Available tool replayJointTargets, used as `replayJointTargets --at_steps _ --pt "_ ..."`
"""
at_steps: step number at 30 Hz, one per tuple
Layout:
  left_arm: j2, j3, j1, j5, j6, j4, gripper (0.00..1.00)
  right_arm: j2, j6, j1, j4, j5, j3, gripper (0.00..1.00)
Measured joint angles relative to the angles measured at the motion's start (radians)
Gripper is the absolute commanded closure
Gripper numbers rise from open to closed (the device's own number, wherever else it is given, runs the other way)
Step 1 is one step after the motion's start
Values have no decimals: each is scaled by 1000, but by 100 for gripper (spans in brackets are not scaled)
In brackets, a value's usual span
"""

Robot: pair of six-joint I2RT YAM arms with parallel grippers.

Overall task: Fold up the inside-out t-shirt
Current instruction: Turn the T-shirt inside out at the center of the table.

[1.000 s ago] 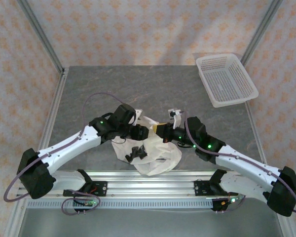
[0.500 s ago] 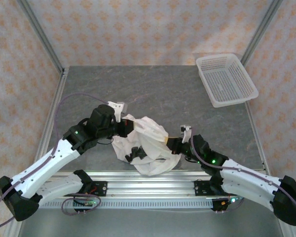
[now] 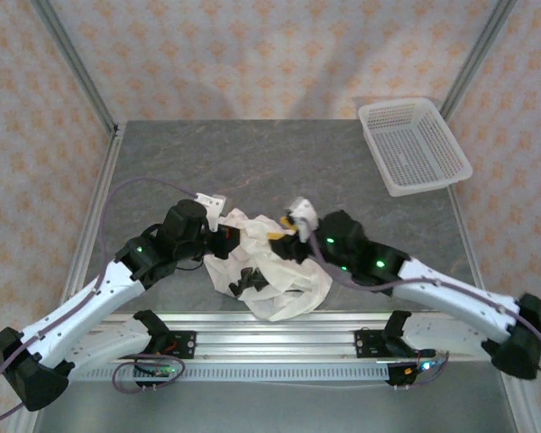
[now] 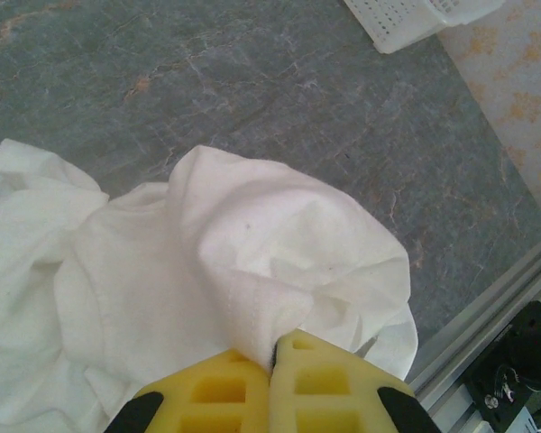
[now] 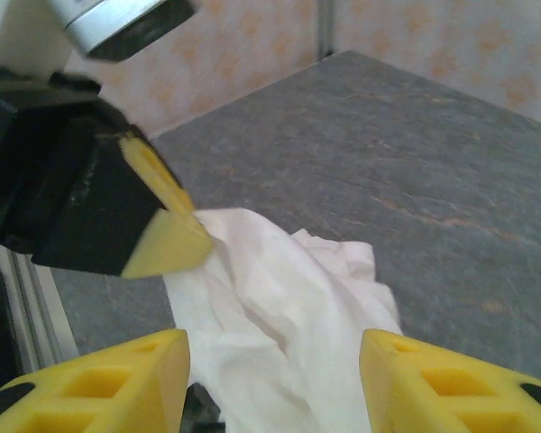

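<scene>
Left wrist | left fingers (image 4: pixel 212 397) pinched on t-shirt (image 4: pixel 252 234) | plain white

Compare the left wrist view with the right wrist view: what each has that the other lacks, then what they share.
Left wrist view: a corner of the white basket. Right wrist view: the right gripper, open, fingers apart above the cloth. Shared: the crumpled white t-shirt on the grey table, and the left gripper shut on a fold of it, seen from behind in one and side-on in the other.
</scene>
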State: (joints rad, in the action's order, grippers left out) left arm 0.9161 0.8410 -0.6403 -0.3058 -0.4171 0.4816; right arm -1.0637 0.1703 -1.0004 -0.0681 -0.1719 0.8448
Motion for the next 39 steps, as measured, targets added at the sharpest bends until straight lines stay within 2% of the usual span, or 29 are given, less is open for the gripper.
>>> replayJointTargets --at_steps 3,7,15,19,24,28,32,35,39 --pt "0 0 0 -1 0 0 100 -145 103 -22 14 3 50 48" --pt "1 0 0 0 8 0 100 -256 183 -22 53 26 50 52" --pt "-7 0 -1 -1 19 0 100 -338 228 -22 108 26 76 48" --pt "-29 0 -1 -1 27 1 100 -366 225 -22 142 81 78 58" --pt "-50 1 -1 25 48 24 100 -363 212 -10 143 81 77 55" --pt "-74 1 -1 46 60 51 100 -305 178 40 139 93 39 52" --pt "-93 2 -1 57 66 54 100 -225 151 97 120 143 -18 52" --pt "-87 2 -1 57 72 54 100 -212 143 100 98 153 -21 54" --pt "-68 3 -1 57 76 54 100 -214 123 100 81 77 -21 45"
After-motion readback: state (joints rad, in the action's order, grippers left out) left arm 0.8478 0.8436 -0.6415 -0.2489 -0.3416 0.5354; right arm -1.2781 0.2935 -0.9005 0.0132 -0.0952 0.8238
